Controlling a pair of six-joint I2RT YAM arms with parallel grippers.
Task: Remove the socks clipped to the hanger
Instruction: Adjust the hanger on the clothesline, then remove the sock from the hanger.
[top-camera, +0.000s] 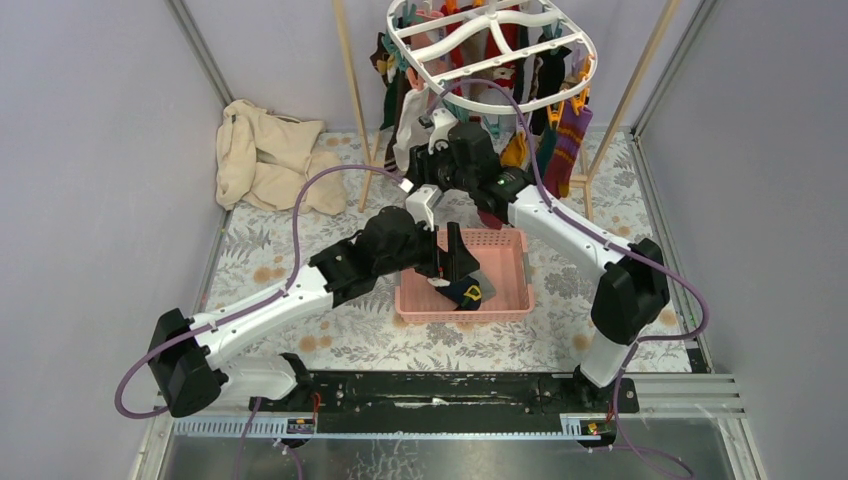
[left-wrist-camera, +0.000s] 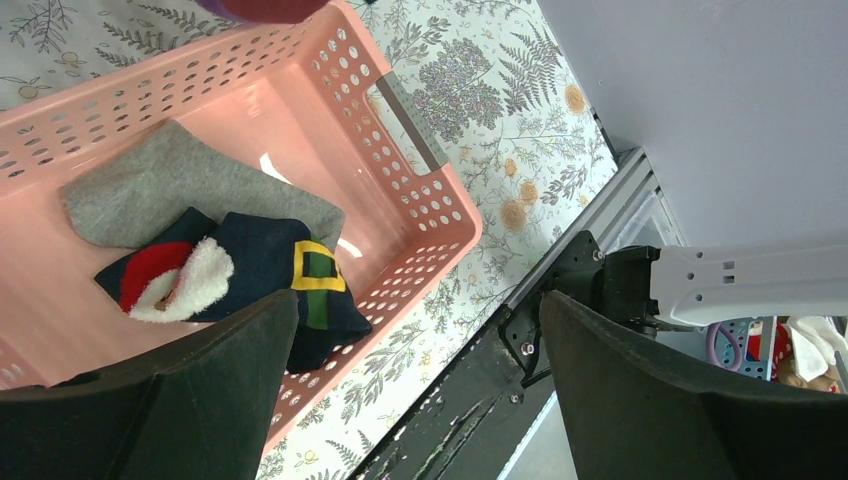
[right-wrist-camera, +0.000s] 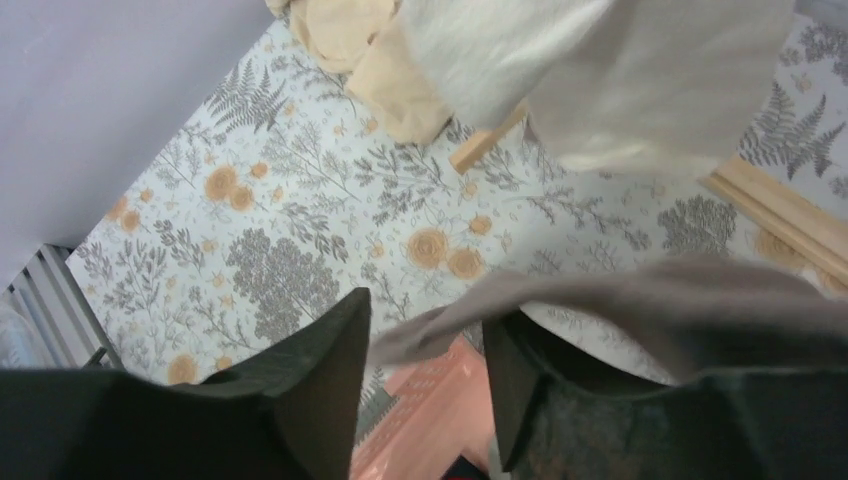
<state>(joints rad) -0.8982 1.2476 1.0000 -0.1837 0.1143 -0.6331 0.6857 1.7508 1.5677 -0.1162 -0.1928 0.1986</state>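
- Socks (top-camera: 568, 140), small fabric ones in red, green, purple and stripes, hang long axis downward from the white plastic oval hanger (top-camera: 592, 50) at the top of the overhead frame. One hanger, and its socks are too bunched to count.
- Right arm (top-camera: 560, 225) reaches up just under them and is clearly the nearer. Left arm (top-camera: 270, 305) sits lower, over the single pink slotted basket (top-camera: 500, 313) at centre.
- Left wrist view: left gripper (left-wrist-camera: 420, 300) gapes wide with nothing in it. Below lie two socks in the basket: one flat grey sock (left-wrist-camera: 190, 185) and one navy patterned sock (left-wrist-camera: 265, 265).
- Right wrist view: right gripper (right-wrist-camera: 425, 315) has its jaws parted, and a grey-brown sock (right-wrist-camera: 640, 300) trails in from the right into the gap. Pinched or loose, I can't tell. A white sock (right-wrist-camera: 600, 70) hangs at the top of the frame, up ahead of the fingers, a likely next pick.
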